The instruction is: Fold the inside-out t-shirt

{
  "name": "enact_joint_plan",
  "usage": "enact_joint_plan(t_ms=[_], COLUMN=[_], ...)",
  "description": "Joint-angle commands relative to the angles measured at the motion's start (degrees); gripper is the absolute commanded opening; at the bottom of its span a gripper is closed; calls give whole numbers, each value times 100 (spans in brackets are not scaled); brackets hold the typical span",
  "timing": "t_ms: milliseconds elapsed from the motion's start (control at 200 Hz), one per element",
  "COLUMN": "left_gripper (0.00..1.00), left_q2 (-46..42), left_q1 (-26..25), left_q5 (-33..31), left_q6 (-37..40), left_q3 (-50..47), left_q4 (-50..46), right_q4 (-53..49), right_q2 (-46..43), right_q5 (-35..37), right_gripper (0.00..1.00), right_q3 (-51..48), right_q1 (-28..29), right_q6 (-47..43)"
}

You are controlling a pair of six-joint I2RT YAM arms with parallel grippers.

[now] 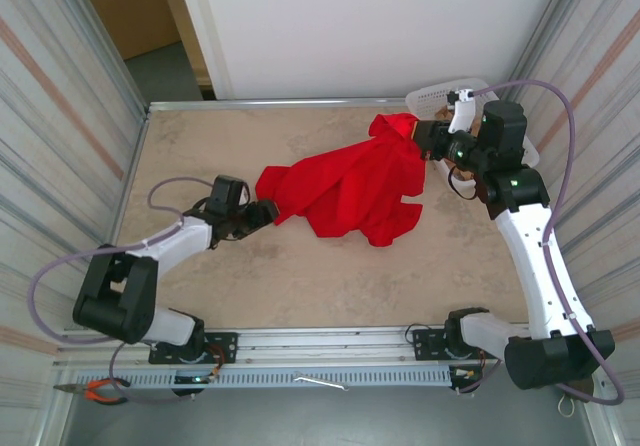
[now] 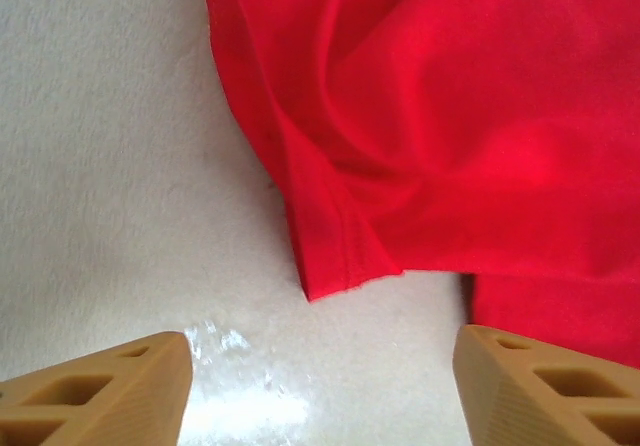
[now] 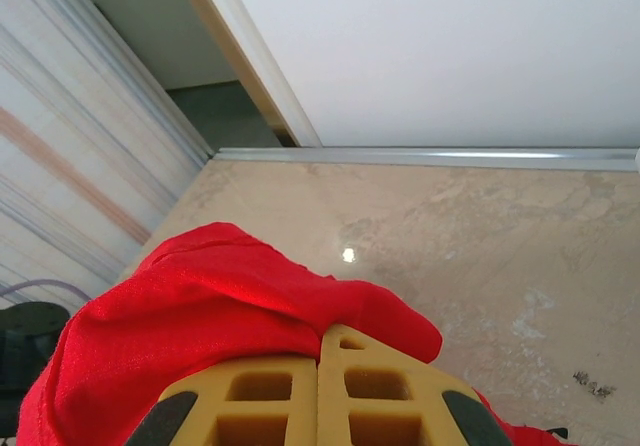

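The shirt (image 1: pixel 345 191) lay crumpled on the worktop (image 1: pixel 300 286) between the two tools, with one end bunched and raised. The right tool (image 1: pixel 425 138) was clamped tight on that raised end. Seen from its wrist, the red fabric bulged over and to the left of its pressed-together fingers (image 3: pixel 260 396). The left tool (image 1: pixel 268 211) stood open and held nothing. A hemmed corner of the shirt lay just ahead of it, in line with the gap between its spread fingers (image 2: pixel 120 386), touching neither. A white basket (image 1: pixel 440 94) sat just behind the right tool.
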Motion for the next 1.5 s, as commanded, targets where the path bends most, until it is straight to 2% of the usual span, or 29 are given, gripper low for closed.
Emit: enact_joint_plan(t_ms=[0, 301, 451, 526, 611, 696, 827, 972, 1147, 1493], left_gripper=[62, 60, 49, 35, 0, 0, 0, 0, 0, 0], left_q2=[274, 1018, 1403, 1611, 1763, 1645, 704, -177, -391, -1229], left_q1=[21, 21, 17, 17, 30, 215, 886, 1664, 2190, 2745], left_q5=[-247, -538, -643, -698, -714, -643, -191, 621, 1145, 1681], left_q6=[102, 334, 391, 441, 577, 710, 682, 213, -148, -694], left_q3=[339, 898, 1126, 1255, 1437, 1688, 2272, 3632, 5226, 5127], left_q4=[182, 77, 74, 38, 15, -171, -447, -531, -754, -586], right_q4=[2, -1, -5, -8, -3, -1, 29, 160, 336, 397], right_q2=[-112, -138, -134, -138, -135, -76, 325, 906, 1120, 207], right_q5=[-112, -138, -160, -162, -139, -86, -298, -841, -1036, -1285], right_gripper=[0, 0, 0, 0, 0, 0, 0, 0, 0, 0], right_q3=[139, 111, 114, 109, 112, 182, 773, 1892, 2675, 2461], right_q1=[-47, -56, -65, -63, -82, -163, -683, -1226, -1413, -1532], right_q6=[142, 149, 159, 159, 168, 185, 453, 1023, 1545, 2037])
